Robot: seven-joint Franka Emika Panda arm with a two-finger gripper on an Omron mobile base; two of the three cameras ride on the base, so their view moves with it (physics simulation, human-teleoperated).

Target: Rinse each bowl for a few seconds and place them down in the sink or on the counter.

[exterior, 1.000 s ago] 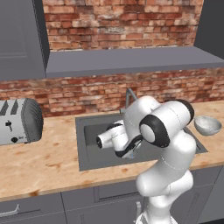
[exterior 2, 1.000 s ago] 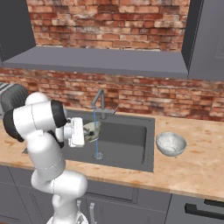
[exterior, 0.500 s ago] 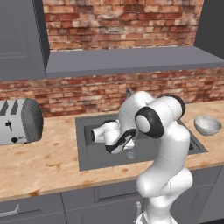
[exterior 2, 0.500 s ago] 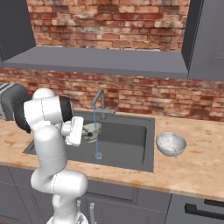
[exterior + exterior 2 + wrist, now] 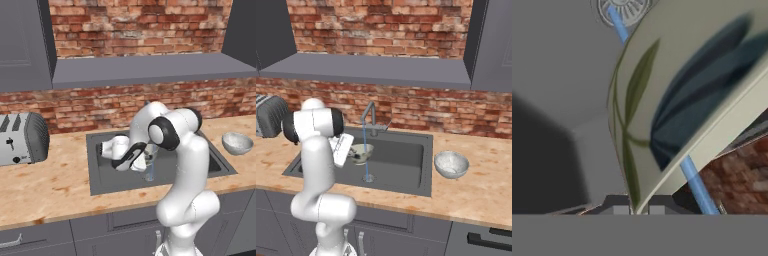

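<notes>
A pale cream bowl (image 5: 362, 152) with a leaf pattern is being held by its rim over the sink (image 5: 401, 160), the gripper (image 5: 635, 209) being clamped narrowly on it. A thin blue stream of water (image 5: 365, 150) is being poured from the tap (image 5: 370, 117) into the held bowl and on down to the drain (image 5: 626, 10). The speckled bowl (image 5: 451, 164) is being left upright on the counter (image 5: 481, 185), just right of the sink. A toaster (image 5: 22, 138) is being seen at the left.

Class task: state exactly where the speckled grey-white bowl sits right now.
The speckled bowl rests on the counter just right of the sink, apart from the gripper; in the left base view it lies at the far right.
</notes>
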